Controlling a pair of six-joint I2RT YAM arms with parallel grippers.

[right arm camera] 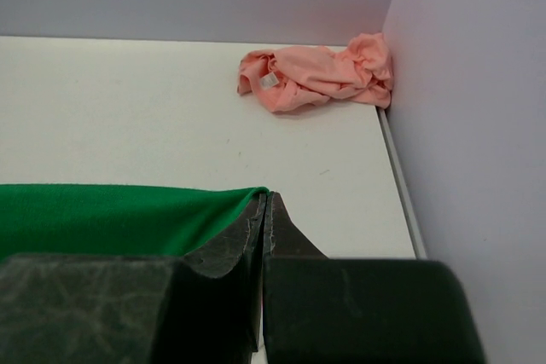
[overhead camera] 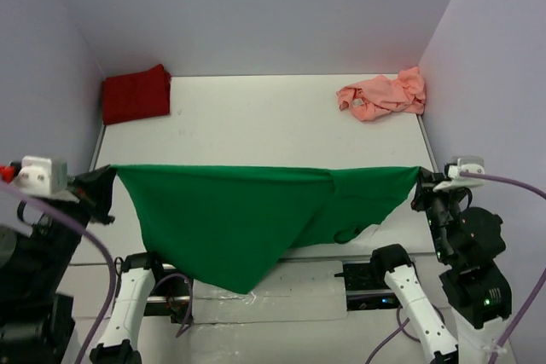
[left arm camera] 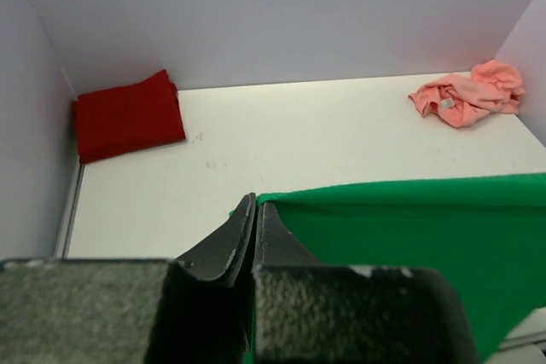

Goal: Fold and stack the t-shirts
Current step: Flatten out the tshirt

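The bright green t-shirt (overhead camera: 247, 219) hangs stretched in the air between my two grippers, above the table's near edge, its lower part drooping to a point. My left gripper (overhead camera: 109, 178) is shut on its left corner; the shirt shows in the left wrist view (left arm camera: 409, 228) next to that gripper (left arm camera: 255, 202). My right gripper (overhead camera: 421, 178) is shut on its right corner, with the cloth (right arm camera: 111, 215) at that gripper (right arm camera: 265, 198) in the right wrist view. The dark red t-shirt (overhead camera: 135, 94) lies folded at the far left corner. The salmon pink t-shirt (overhead camera: 384, 95) lies crumpled at the far right corner.
The white table (overhead camera: 256, 125) is walled by pale panels at the back and both sides. The red shirt (left arm camera: 128, 117) and pink shirt (left arm camera: 469, 95) also show in the left wrist view; the pink shirt (right arm camera: 316, 74) lies against the right wall.
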